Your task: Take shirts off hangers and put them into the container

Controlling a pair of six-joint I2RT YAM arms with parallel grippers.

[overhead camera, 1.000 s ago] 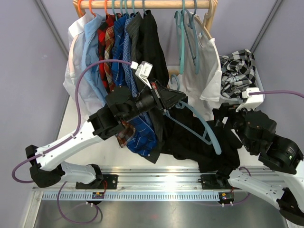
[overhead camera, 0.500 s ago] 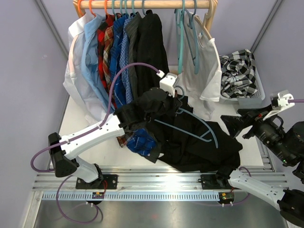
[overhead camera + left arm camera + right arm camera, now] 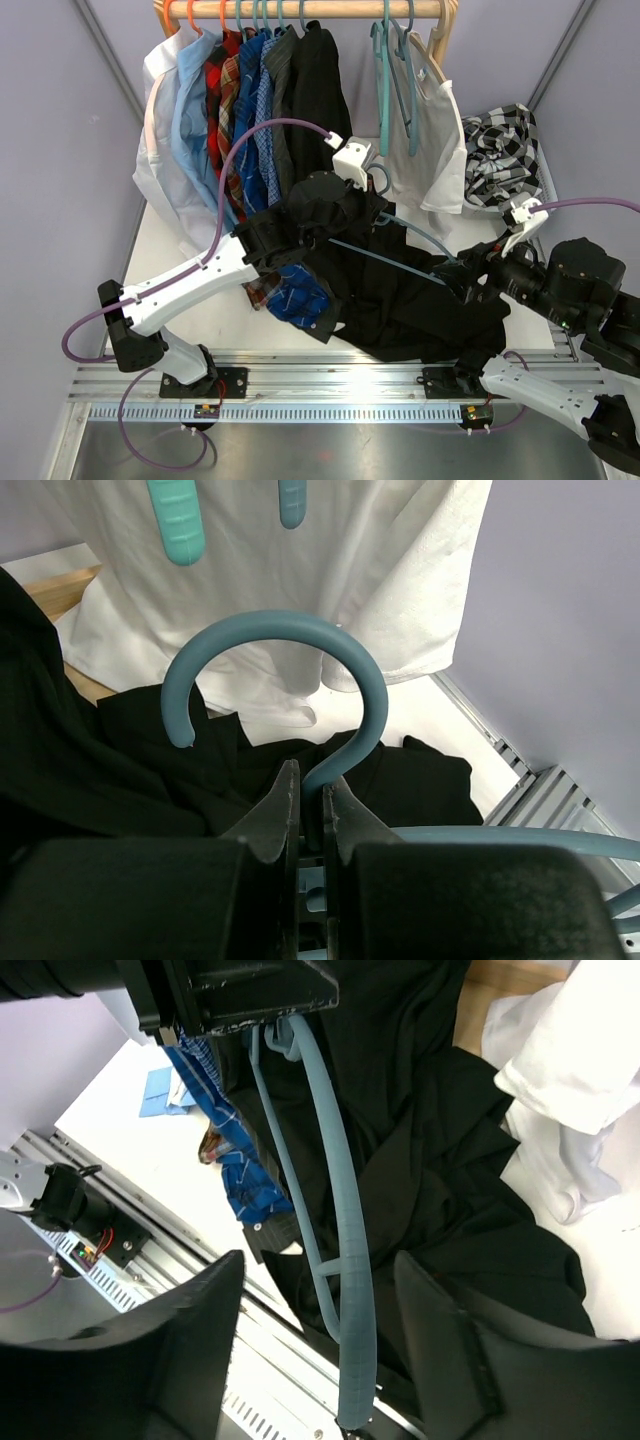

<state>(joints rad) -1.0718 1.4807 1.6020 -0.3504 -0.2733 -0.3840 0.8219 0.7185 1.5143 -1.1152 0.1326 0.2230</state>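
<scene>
I am pinching the neck of a teal hanger (image 3: 300, 630) with the left gripper (image 3: 312, 785), its fingers pressing together just under the hook, which is curving up in front of a white shirt (image 3: 380, 580). From there the left arm is stretching back diagonally to its base at the near left, with the wrist hovering over the middle of the table. The hanger is hovering above a black shirt (image 3: 420, 300) that is spreading in a heap over the near middle of the table, beside a blue check shirt (image 3: 300, 295) on its left. I am holding the right gripper (image 3: 318, 1260) with its fingers spread wide, straddling the hanger's long arm without touching it. The right arm is folding in from the near right, its wrist pointing left. The container (image 3: 530, 214) is sitting at the far right, holding a black-and-white check shirt (image 3: 500, 150). More shirts (image 3: 250, 100) are hanging on the rail (image 3: 300, 8) at the far left
</scene>
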